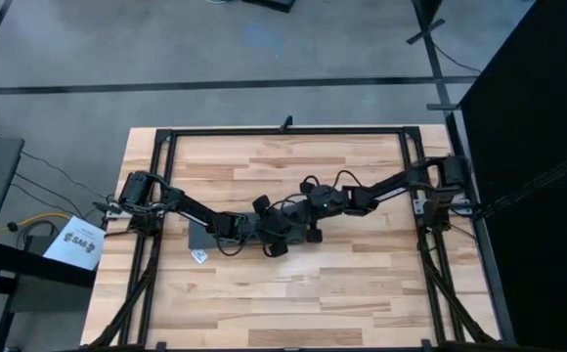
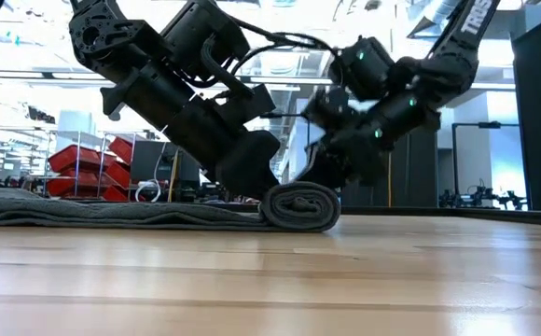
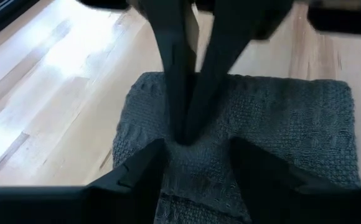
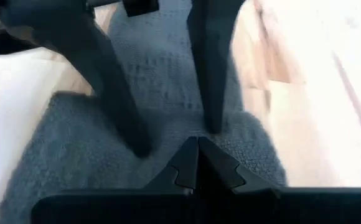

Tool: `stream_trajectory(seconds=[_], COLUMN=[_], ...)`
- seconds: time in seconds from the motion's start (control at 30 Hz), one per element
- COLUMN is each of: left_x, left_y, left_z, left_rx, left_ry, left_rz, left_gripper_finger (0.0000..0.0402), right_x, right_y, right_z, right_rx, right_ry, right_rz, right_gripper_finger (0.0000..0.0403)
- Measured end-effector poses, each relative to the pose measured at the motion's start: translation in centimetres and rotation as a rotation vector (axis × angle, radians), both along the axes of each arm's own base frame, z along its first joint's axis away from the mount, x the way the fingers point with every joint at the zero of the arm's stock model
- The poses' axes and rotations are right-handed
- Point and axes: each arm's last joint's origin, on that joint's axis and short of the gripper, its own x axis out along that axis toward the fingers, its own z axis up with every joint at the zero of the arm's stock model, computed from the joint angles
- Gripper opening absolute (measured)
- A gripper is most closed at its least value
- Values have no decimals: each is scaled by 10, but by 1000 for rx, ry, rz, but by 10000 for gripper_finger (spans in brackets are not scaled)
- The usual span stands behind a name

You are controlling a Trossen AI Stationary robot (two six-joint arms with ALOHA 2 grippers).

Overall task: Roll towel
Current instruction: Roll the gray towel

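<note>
Towel (image 2: 159, 213): mid-surface, partly rolled; the coil sits at its right end, the flat length runs left.
Left jaws (image 3: 190, 158): spread, pressing the coil.
Right jaws (image 4: 197, 163): pressed together, nosing the cloth.
Next move: judged to roll leftward; the roll's axis runs near to far.
Texture: dark grey, nubbly soft weave on pale wood.

"SAS" on paper sheet (image 1: 76, 242), "TR" on arm (image 2: 473, 16)
</note>
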Motion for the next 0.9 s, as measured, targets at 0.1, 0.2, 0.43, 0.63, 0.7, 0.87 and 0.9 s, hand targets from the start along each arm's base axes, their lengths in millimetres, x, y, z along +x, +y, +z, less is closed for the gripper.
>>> stream_trajectory(seconds=[0.1,0.2,0.43,0.63,0.7,0.87,0.9], left_x=[0,0,0,0,0,0,0], left_y=[0,0,0,0,0,0,0], left_z=[0,0,0,0,0,0,0], left_rx=[-11,-4,-5,-5,-3,0,0], left_ry=[-6,-6,-4,-3,-1,1,1], left_rz=[8,3,5,7,6,4,4], left_gripper_finger=[173,173,173,173,173,173,173], right_x=[2,0,-9,-23,-30,-36,-35], right_y=[1,2,9,11,11,19,20], right_z=[-6,0,39,27,21,16,16], right_rx=[12,16,-30,66,104,138,138], right_ry=[4,4,-53,-123,-133,-150,-160], right_rz=[-4,-4,-1,-1,-19,-18,-13], right_gripper_finger=[0,0,0,0,0,1,4])
